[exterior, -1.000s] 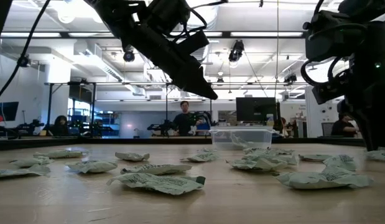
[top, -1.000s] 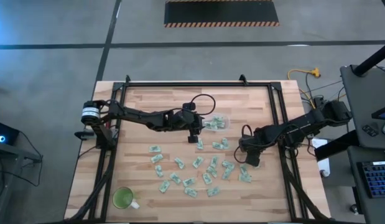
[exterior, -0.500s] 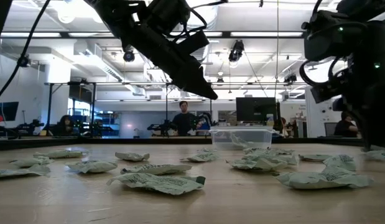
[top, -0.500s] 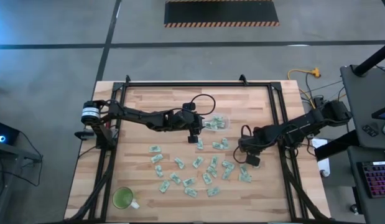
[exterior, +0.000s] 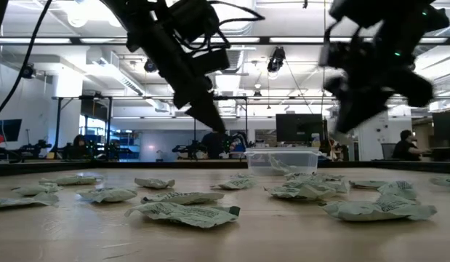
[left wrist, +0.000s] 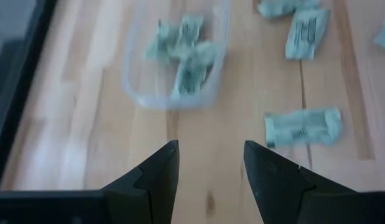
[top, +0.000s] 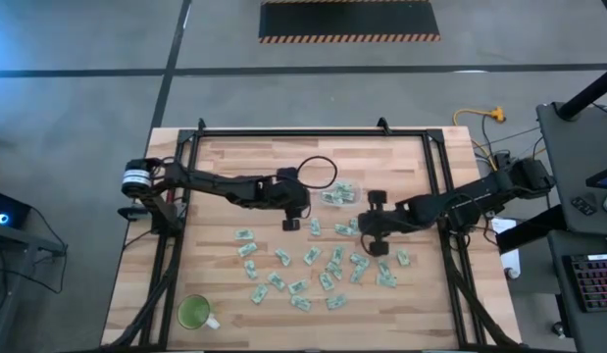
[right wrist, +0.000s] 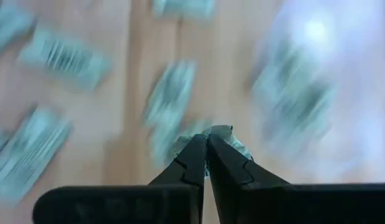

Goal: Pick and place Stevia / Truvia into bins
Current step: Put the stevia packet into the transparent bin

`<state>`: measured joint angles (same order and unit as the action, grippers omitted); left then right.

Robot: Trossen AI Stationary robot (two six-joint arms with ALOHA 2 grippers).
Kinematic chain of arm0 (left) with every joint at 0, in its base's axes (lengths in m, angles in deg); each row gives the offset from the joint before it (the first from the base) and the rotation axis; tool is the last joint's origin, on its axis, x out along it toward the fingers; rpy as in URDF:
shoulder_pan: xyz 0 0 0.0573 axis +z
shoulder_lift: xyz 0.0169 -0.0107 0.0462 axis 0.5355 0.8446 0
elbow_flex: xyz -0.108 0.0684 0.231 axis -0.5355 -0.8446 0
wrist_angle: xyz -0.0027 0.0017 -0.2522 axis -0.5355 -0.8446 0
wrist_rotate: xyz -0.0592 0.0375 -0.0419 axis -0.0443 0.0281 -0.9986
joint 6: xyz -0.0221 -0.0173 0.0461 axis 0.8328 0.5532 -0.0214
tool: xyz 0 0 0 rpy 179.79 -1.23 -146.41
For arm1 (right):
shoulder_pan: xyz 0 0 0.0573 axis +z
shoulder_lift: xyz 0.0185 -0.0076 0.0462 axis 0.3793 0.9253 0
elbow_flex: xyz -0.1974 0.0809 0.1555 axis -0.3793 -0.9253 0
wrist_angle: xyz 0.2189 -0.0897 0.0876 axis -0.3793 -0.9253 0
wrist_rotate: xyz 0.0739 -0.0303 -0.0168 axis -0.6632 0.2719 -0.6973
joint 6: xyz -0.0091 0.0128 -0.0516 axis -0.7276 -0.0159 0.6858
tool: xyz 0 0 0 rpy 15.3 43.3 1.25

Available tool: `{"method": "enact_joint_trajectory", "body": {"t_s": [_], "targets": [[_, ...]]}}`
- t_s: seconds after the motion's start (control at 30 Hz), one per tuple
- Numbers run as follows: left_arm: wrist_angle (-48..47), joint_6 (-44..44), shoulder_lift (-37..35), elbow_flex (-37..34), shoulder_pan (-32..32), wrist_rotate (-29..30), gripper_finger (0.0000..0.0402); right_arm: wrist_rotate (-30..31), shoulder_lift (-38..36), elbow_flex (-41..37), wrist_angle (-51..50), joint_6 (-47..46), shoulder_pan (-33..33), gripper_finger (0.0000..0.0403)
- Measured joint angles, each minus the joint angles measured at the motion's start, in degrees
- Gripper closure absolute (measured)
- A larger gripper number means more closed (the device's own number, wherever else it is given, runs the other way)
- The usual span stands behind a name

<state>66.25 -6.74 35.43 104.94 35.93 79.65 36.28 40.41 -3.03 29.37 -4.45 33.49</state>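
the green cup (top: 196,313) sits at the near corner of the bench (top: 215,167), well apart from the clear bin (top: 340,193) and on the left arm's side. nearer than the bin, a loose field of stevia sachets (top: 303,270) lies flat on the wood, none of them touching the bin. one sachet (left wrist: 302,127) lies just beside the left tool's line of sight, near the bin's rim.

right tool (right wrist: 206,152): raised off the bench, just beside the bin on the near right side. its fingers are pressed together on a pale green sachet (right wrist: 222,135), which pokes out past the tips.

left tool (left wrist: 209,163): hangs above the bench on the bin's left side, near it, fingers spread with bare wood showing between them and nothing held.

the bin stands about mid-bench, beyond the scattered sachets, and already contains several crumpled sachets (left wrist: 183,53).

beyond the bench, a person (exterior: 405,145) sits in the room behind.
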Motion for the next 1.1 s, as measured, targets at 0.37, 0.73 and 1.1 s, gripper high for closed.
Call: {"method": "enact_joint_trajectory", "body": {"t_s": [0.37,0.73,1.1], "targets": [[-10.8,4.6,-2.1,-0.1,-3.9,-0.3,0.0237,12.2,0.3,0.4,11.0,9.5,-9.1,0.0394],[-11.7,4.6,-2.1,-0.1,-9.1,-0.3,0.0237,-2.0,0.6,0.4,11.8,7.8,-20.9,0.0394],[-12.3,5.9,-2.1,-0.1,-9.6,-0.3,0.0237,-3.4,6.2,0.3,15.5,8.8,-22.5,0.0309]]}}
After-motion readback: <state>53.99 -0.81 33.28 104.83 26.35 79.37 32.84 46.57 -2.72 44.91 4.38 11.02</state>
